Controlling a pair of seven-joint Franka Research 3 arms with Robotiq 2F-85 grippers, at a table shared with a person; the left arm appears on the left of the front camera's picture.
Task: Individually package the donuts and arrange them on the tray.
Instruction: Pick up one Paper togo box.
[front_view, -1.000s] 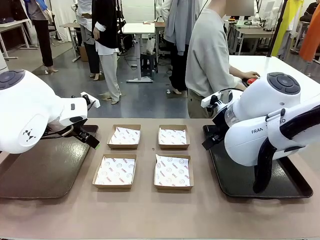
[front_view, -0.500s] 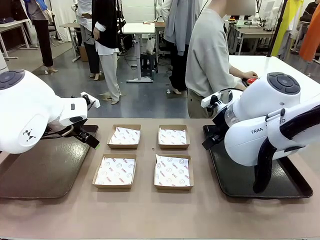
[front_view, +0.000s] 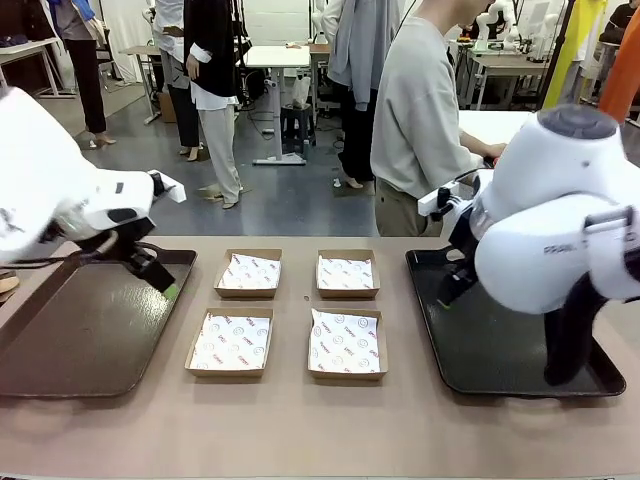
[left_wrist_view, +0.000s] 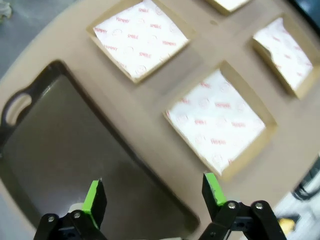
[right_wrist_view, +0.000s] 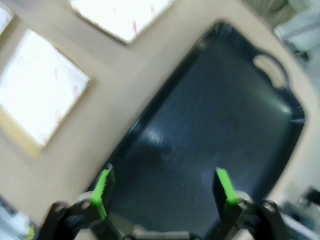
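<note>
The donuts are out of view. Four shallow brown cardboard boxes lined with printed white paper lie in a two-by-two block at mid-table: far left (front_view: 249, 272), far right (front_view: 347, 273), near left (front_view: 230, 341), near right (front_view: 346, 343). A dark tray (front_view: 80, 335) lies at the left and another dark tray (front_view: 500, 355) at the right. My left gripper (front_view: 160, 276) (left_wrist_view: 155, 187) hovers open over the left tray's (left_wrist_view: 60, 145) inner edge, nothing between its green pads. Above the right tray (right_wrist_view: 220, 120), my right gripper (front_view: 446, 292) (right_wrist_view: 162, 185) is open too and holds nothing.
A person in a grey top (front_view: 420, 110) stands at the table's far side, turned towards a white table (front_view: 500, 125) on the right. The near strip of the brown tabletop (front_view: 320, 430) is bare. Other people stand farther back in the room.
Both arms have risen and swung outward: the left gripper moved up and to the left, the right arm shifted right. Both grippers stayed open. The boxes and trays have not moved.
</note>
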